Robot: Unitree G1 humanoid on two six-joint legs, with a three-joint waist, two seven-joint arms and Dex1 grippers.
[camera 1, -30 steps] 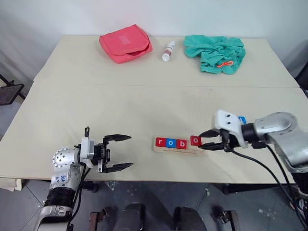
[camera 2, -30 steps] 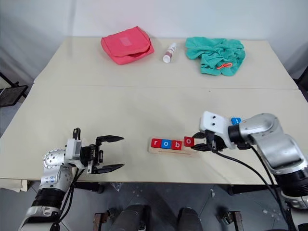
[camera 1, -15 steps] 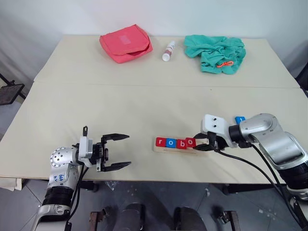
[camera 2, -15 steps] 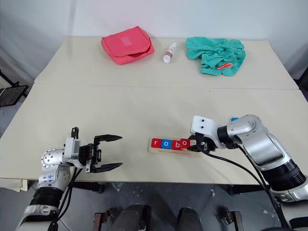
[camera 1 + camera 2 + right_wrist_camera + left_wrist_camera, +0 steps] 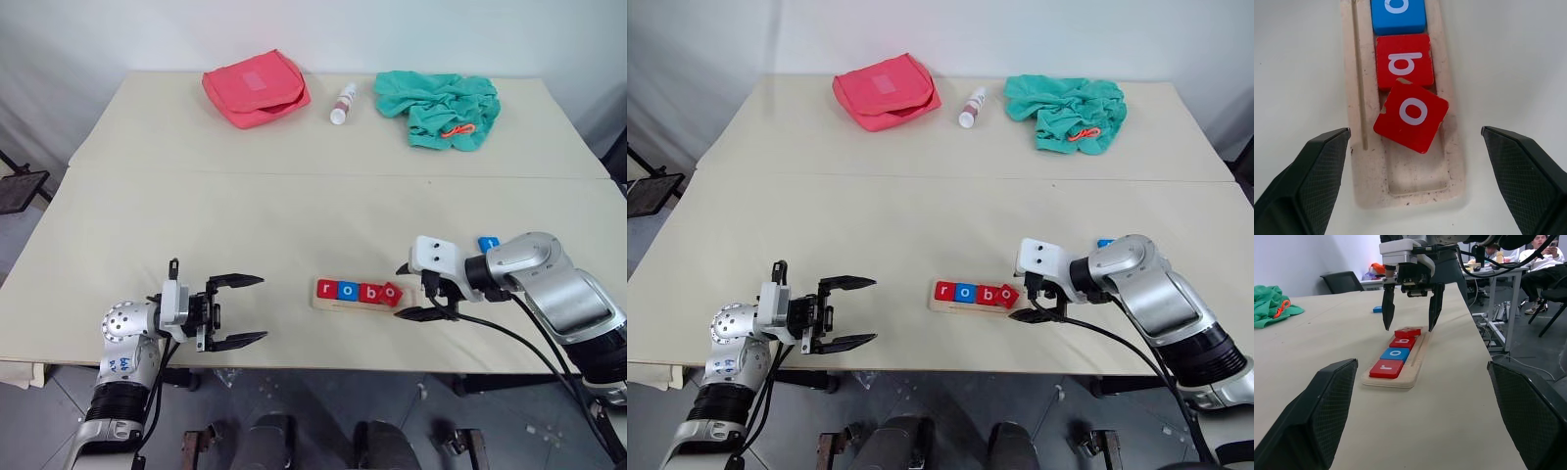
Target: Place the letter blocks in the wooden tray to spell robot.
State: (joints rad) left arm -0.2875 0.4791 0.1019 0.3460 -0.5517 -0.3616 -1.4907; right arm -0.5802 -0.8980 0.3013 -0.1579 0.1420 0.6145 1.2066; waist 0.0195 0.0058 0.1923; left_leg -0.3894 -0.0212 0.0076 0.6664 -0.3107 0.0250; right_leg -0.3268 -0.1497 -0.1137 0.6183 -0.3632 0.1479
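The wooden tray [image 5: 338, 304] lies near the table's front edge. It holds a red r [image 5: 326, 288], a blue o [image 5: 348, 290] and a red b [image 5: 369, 292] in a row. A second red o [image 5: 1411, 115] lies askew in the slot, one corner riding on the b [image 5: 1403, 61]. My right gripper [image 5: 405, 292] is open and straddles that end of the tray, holding nothing. Another blue block [image 5: 489, 243] lies on the table behind my right arm. My left gripper [image 5: 259, 307] stands open and empty left of the tray, pointing at it.
A red pouch [image 5: 255, 86], a small white bottle [image 5: 343, 103] and a green cloth [image 5: 441, 108] lie along the far edge. The tray sits close to the table's front edge [image 5: 323, 364]. Beyond the table are desks, chairs and a seated person [image 5: 1542, 254].
My right gripper brought the red o left and down onto the tray, then opened and let it go. The block now lies skewed beside the b. The left arm stayed still.
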